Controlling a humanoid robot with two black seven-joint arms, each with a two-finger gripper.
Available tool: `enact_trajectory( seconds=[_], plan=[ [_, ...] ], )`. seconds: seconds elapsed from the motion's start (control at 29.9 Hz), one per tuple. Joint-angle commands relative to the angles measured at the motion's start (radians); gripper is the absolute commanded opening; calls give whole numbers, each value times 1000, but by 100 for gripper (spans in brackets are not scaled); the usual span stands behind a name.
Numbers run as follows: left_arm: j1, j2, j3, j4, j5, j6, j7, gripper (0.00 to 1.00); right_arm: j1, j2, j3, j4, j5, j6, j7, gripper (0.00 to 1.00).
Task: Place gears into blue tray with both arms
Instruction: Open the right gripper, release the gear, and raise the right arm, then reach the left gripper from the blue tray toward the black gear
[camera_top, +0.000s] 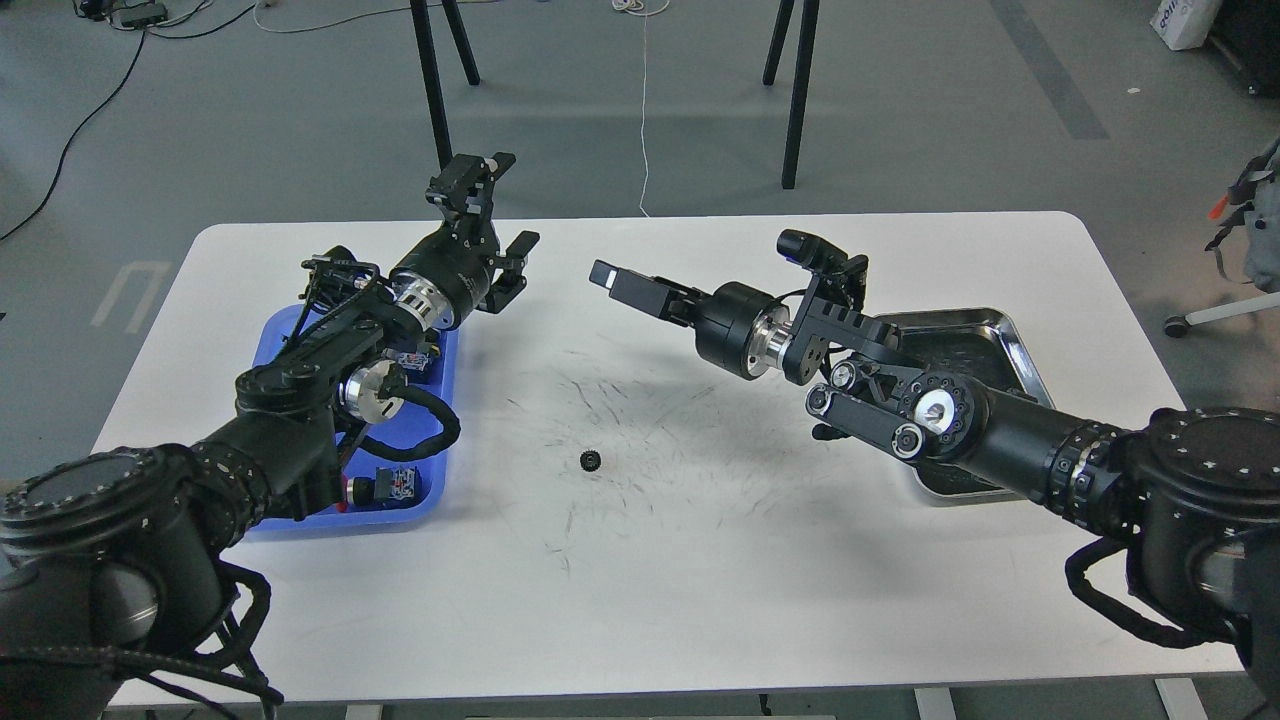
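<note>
One tiny black gear (590, 460) lies alone on the white table, right of the blue tray (425, 505). My left arm lies across the blue tray and hides much of its floor. Its gripper (472, 172) is raised past the tray's far right corner, fingers apart and empty. My right gripper (620, 282) hangs high over the middle of the table, well beyond and above the gear, pointing left. It looks open and holds nothing.
Push-button switches (392, 484) sit in the near end of the blue tray. A shiny steel tray (1005, 330) stands at the right, partly under my right arm. The white table (700, 600) bears dark scuff marks around the gear.
</note>
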Motion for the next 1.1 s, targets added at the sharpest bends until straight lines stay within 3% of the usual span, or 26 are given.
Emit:
enact_trajectory(
  seconds=[0.0,0.23,0.4,0.74,0.97,1.07],
  plan=[
    [0,-5,2,0,0,2,0,100,0,0,27,-2,100,-12,0,97],
    [0,-8,2,0,0,2,0,100,-1,0,204,-2,159,-17,0,97],
    [1,-7,16,0,2,0,0,100,2,-73,280,-2,226,-11,0,97],
    [-2,-7,120,-9,55,-8,0,100,28,-219,297,0,519,3,0,97],
    [-7,-5,133,-18,259,-15,0,100,29,-262,316,-2,558,2,0,97],
    [-8,4,133,-83,391,-17,0,100,29,-279,316,-2,558,2,0,97]
  ],
)
